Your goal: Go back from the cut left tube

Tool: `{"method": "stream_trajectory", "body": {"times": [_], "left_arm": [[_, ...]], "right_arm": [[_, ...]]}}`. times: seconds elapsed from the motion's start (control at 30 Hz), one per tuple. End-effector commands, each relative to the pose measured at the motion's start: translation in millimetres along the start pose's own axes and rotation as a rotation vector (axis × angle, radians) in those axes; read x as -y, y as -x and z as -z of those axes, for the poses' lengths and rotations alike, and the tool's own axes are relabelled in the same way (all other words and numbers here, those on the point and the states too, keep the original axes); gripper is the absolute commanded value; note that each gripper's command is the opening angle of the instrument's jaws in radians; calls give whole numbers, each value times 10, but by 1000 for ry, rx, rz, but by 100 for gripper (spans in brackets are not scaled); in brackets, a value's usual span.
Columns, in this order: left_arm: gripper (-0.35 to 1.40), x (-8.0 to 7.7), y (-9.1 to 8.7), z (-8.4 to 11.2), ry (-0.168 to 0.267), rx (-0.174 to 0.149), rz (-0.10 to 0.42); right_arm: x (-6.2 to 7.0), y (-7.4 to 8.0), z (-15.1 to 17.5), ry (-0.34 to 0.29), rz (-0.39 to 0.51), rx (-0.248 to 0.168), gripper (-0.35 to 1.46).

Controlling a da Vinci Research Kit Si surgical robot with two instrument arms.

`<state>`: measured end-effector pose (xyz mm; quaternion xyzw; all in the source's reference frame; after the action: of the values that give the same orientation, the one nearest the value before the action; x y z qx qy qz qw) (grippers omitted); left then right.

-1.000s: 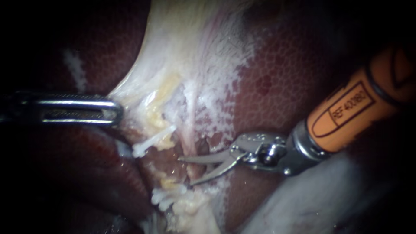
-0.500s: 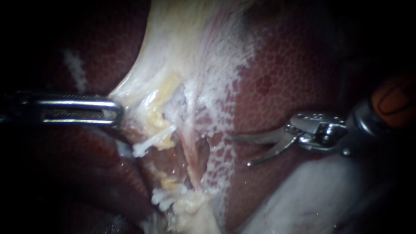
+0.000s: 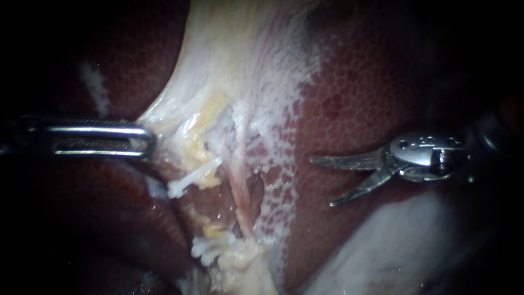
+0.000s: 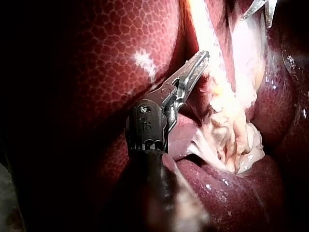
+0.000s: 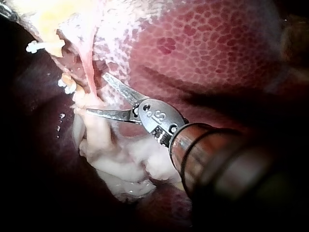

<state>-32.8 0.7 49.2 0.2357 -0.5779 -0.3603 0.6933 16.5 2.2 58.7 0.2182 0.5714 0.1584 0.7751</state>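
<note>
1. The liver (image 3: pixel 360 93) is wet and glossy, dark red, its surface netted with fine pale cells.
2. The pale tissue (image 3: pixel 229 82) is fibrous, stringy and matt higher up. Lower down it is ragged, yellowish and fatty-looking.
3. The clips (image 3: pixel 194 177) are white, matt and plastic-looking.
4. The left instrument (image 3: pixel 148 141) is polished metal, with fine teeth along its slotted jaws.
5. The right instrument (image 3: pixel 322 182) is bright metal, with smooth grey blades and a mirror-glossy hinge. In the right wrist view its shaft is smooth with a dull sheen.
</note>
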Motion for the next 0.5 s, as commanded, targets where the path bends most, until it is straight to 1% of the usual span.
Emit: {"method": "stream_trajectory", "body": {"times": [0.03,0.1,0.17,0.27,0.5], "left_arm": [[-35,-1,0,0,0,0,0],[-35,-1,0,0,0,0,0],[-35,-2,0,0,0,0,0],[-35,-2,0,0,0,0,0],[-35,-2,-1,0,0,0,0]], "right_arm": [[1,-1,-1,11,17,4,138],[2,-4,-4,36,49,10,140],[0,-8,-6,57,111,16,141],[-3,-12,-6,79,159,18,143],[-5,-14,1,113,209,33,143]]}}
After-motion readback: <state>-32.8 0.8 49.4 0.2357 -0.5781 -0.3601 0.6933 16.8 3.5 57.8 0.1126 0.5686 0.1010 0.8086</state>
